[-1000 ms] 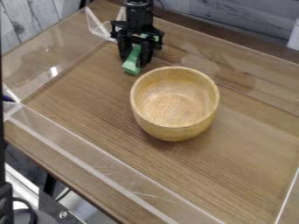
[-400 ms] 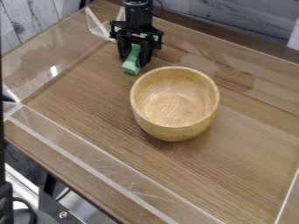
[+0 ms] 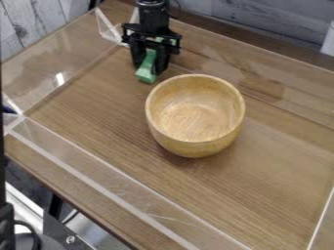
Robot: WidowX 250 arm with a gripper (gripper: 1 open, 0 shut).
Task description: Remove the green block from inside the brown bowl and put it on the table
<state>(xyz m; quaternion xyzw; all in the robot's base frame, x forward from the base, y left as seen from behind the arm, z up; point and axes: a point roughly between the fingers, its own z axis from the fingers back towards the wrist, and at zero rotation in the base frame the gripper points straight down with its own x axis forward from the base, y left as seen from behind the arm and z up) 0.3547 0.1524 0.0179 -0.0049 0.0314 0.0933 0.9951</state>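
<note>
One step of two judged complete: out of the bowl [image 3: 196, 115], with release onto the table [image 3: 98, 122] left to do. Fingers [image 3: 151, 61] drawn in narrow, apparently holding the block [image 3: 147, 70]. Located between and below the fingertips, lower end protruding, beside the bowl's far-left rim. Contact with wood not determinable. To finish: confirm support, open, lift clear.

No readable text, label, brand, number or sign is showing on anything, the bowl [image 3: 194, 115] and tabletop [image 3: 248, 186] included.
</note>
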